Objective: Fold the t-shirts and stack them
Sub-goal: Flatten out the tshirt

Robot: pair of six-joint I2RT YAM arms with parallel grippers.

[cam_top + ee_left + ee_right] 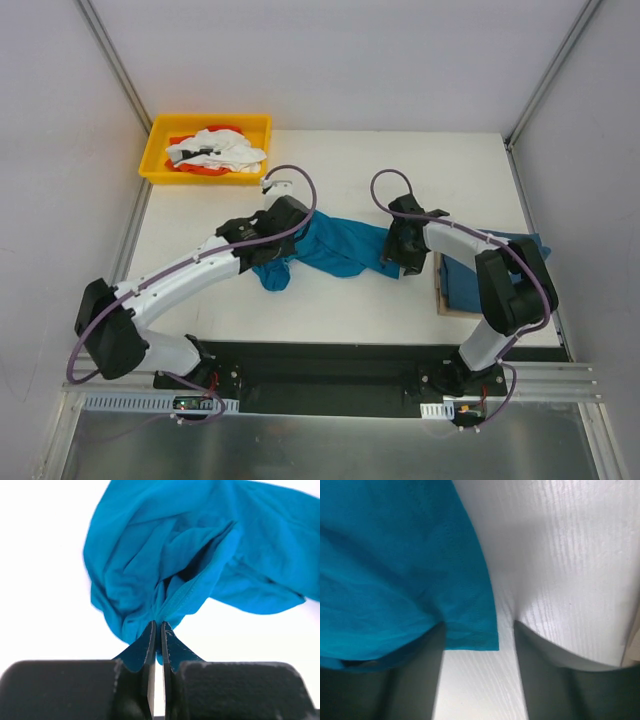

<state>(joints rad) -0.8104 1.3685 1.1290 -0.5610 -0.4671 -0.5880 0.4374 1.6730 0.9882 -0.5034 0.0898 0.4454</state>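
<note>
— What worried you on that table [330, 315]?

— The loose shirt [335, 250]. It lay bunched like a rope just left of the stack [462, 285], nowhere near flat, and only one end was truly held. Had the ends been pulled apart to spread it, I judge the end nearest the stack would have slipped free. The cloth would then have dragged into a worse heap.

— Why that end?

— The right jaws stood wide apart there, gripping nothing. In the right wrist view the hem [475, 637] lay under one finger [410, 690] and ended in the gap. Bare table showed before the other finger [555, 680]. Closing from that pose might have caught only a sliver of hem, or missed.

— And the stack itself?

— The right arm [455, 238] reached across it, so a careless sweep could have rumpled it or nudged it off its board [440, 295].

— The end farthest from the stack?

— Secure. The left jaws were pinched tight on a gathered wad of the shirt, with cloth fanning out beyond the tips. The risk there was the opposite. A thick bunch meant several layers rather than one edge, so a lift might have raised the shirt twisted.

— The bin [160, 150]?

— Well to the left of the stack, towards the back, holding white and red cloth. It played no part in this.
</note>
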